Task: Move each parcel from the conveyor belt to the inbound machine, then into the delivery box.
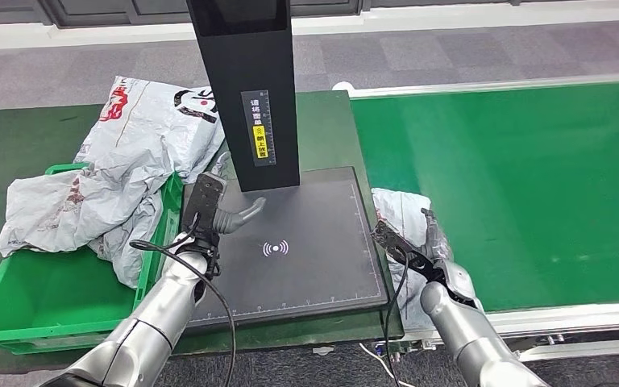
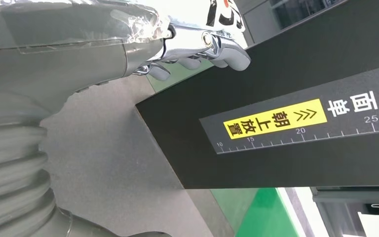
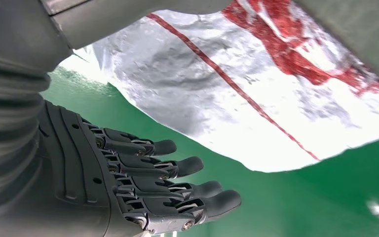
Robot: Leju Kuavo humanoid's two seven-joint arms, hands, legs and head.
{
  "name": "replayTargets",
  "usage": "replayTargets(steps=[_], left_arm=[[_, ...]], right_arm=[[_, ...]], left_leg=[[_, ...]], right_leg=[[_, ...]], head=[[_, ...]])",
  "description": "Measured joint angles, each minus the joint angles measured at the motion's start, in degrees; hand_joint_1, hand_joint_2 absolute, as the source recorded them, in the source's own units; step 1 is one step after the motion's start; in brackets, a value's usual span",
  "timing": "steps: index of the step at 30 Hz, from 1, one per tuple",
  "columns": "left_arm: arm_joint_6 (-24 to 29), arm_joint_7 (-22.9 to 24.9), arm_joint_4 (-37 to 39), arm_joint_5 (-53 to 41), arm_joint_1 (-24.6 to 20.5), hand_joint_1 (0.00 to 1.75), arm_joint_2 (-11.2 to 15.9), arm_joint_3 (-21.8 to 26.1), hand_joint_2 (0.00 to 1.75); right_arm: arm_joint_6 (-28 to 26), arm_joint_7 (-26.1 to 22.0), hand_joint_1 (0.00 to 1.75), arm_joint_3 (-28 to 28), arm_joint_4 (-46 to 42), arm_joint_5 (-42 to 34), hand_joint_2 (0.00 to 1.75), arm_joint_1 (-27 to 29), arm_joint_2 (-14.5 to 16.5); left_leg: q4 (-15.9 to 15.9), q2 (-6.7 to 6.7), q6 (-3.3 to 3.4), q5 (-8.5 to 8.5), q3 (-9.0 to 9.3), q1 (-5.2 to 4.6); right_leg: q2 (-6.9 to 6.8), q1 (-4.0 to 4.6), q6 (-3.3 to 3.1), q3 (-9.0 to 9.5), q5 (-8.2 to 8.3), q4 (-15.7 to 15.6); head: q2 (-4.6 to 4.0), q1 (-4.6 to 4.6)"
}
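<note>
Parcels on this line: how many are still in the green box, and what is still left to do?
Waiting: grey parcels lie piled in the green box. In hand: the right hand is at one parcel on the conveyor belt; its fingers are apart, not gripping. Left: place the parcels from the box on the inbound machine, then on the belt. The left hand holds nothing.

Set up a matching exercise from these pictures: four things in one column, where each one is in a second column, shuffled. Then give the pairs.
Things
1. left hand
2. right hand
3. silver parcel
4. green crate

Places
A. on the belt's edge beside the scanner plate
B. left of the scanner plate, grey bags draped over it
C. over the black scanner plate, holding nothing
D. at the silver parcel, fingers spread

Pairs: 1-C, 2-D, 3-A, 4-B
</note>
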Motion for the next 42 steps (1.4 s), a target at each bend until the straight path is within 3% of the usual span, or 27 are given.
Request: replayTargets(steps=[26,33,42], left_arm=[[0.86,-0.42,-0.16,-0.67,0.13,0.00,0.22,0.00,1.75],[0.75,0.62,-0.13,-1.24,-0.21,0.00,-0.22,0.00,1.75],[0.74,0.81,-0.08,-1.24,-0.82,0.00,-0.68,0.00,1.75]], right_arm=[[-1.72,0.30,0.00,0.00,3.29,2.83,1.75,-1.98,-0.80],[16.31,9.05,0.00,1.39,8.00,12.62,1.75,-4.20,-0.78],[20.47,8.32,0.00,2.95,12.36,14.02,1.75,-6.61,-0.80]], left_leg=[[0.00,0.03,0.01,0.04,0.01,-0.06],[0.00,0.46,0.02,-0.08,0.35,-0.07],[-0.02,0.86,0.03,-0.39,1.35,0.03]], right_leg=[[0.03,-0.02,0.03,0.00,0.03,0.00],[0.45,-0.03,0.04,0.13,0.03,-0.03],[0.75,-0.03,0.00,1.03,-0.07,-0.11]], head=[[0.00,-0.01],[0.00,-0.01],[0.00,-0.01]])
